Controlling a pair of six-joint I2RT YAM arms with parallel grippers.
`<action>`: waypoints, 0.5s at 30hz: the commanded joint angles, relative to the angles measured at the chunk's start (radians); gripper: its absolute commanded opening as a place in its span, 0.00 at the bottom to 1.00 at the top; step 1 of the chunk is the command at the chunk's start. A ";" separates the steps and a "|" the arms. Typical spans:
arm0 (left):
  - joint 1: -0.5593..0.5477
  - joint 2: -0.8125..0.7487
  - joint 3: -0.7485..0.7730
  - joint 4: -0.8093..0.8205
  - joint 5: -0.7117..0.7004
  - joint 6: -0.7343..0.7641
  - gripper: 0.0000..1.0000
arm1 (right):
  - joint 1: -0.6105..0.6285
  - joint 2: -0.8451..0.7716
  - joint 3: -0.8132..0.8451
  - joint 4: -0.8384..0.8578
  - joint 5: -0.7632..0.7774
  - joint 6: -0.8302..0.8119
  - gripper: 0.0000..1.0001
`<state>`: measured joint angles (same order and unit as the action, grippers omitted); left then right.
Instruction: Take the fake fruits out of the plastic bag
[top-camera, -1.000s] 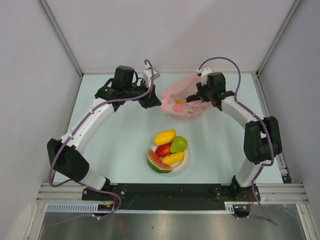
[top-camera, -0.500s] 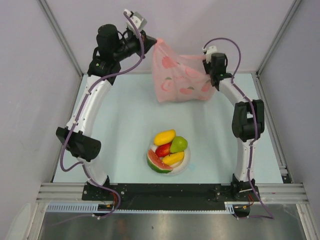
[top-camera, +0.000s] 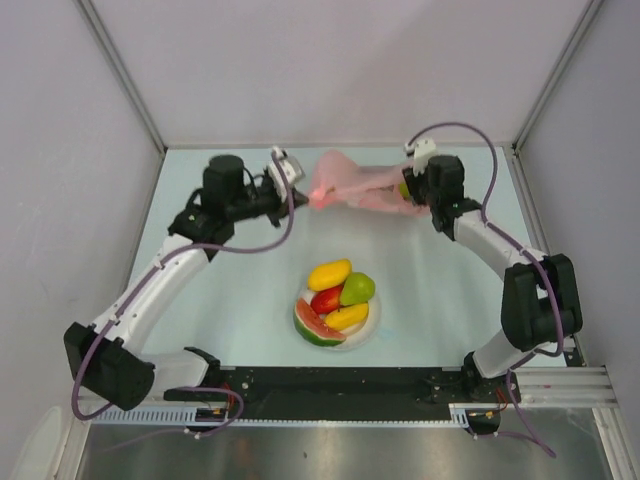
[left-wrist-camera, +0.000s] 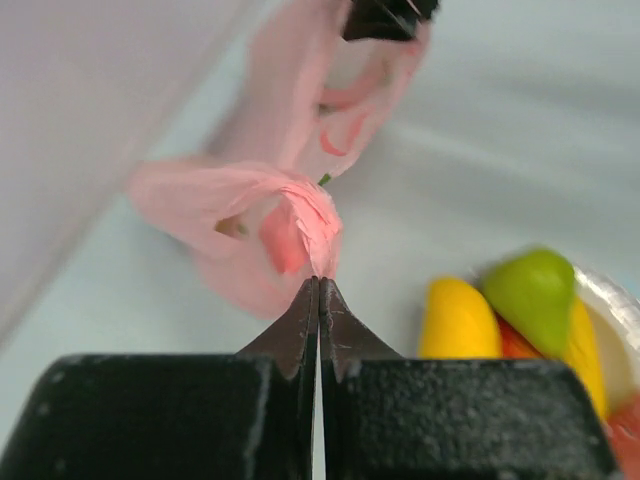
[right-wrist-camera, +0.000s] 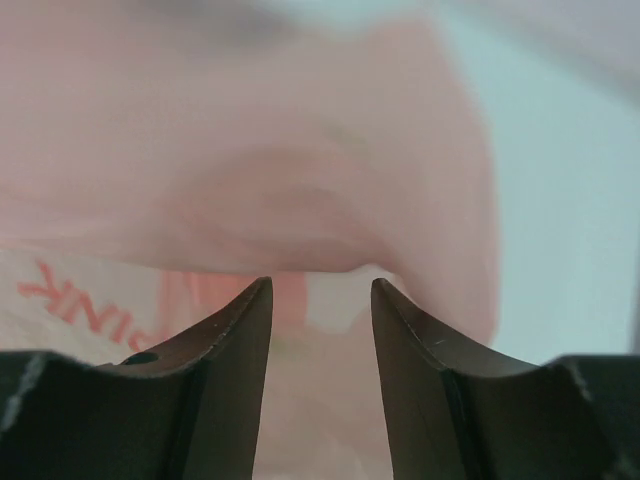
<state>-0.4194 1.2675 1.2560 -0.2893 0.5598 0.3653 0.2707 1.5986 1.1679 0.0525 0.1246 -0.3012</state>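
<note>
The pink plastic bag (top-camera: 360, 185) is stretched sideways between my two grippers near the back of the table. My left gripper (top-camera: 305, 192) is shut on its left end, and the left wrist view shows the tips (left-wrist-camera: 320, 280) pinching a gathered fold of the bag (left-wrist-camera: 250, 190). My right gripper (top-camera: 408, 190) holds the right end. Its jaws (right-wrist-camera: 320, 285) stand partly apart with bag film (right-wrist-camera: 300, 150) spread out beyond them. A small green bit (top-camera: 404, 189) shows at its fingers. Fake fruits lie in a white bowl (top-camera: 372, 325): yellow-orange mango (top-camera: 329, 273), green pear (top-camera: 358, 289), red mango (top-camera: 326, 299), yellow piece (top-camera: 346, 316), watermelon slice (top-camera: 316, 327).
The bowl stands at the middle front of the pale blue table (top-camera: 220, 290). White walls with metal posts (top-camera: 120, 75) close the sides and back. In the left wrist view the mango (left-wrist-camera: 458, 318) and pear (left-wrist-camera: 535, 290) lie to the right of the jaws.
Half a second ago both arms held the bag raised high and hanging. Both have since come down, and the bag is now pulled flat and low between them. The bowl's fruits have not moved.
</note>
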 joint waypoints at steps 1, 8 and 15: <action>-0.116 -0.042 -0.170 -0.017 0.031 0.077 0.00 | -0.042 -0.068 -0.186 -0.097 -0.092 0.068 0.50; -0.147 -0.054 -0.149 0.045 -0.007 -0.080 0.00 | -0.039 -0.166 -0.180 -0.121 -0.117 0.070 0.49; -0.147 -0.022 -0.003 0.038 -0.034 -0.138 0.00 | 0.073 -0.229 -0.151 -0.183 -0.243 0.076 0.46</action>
<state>-0.5690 1.2438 1.1526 -0.3080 0.5262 0.2863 0.2714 1.4075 0.9775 -0.1097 -0.0330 -0.2379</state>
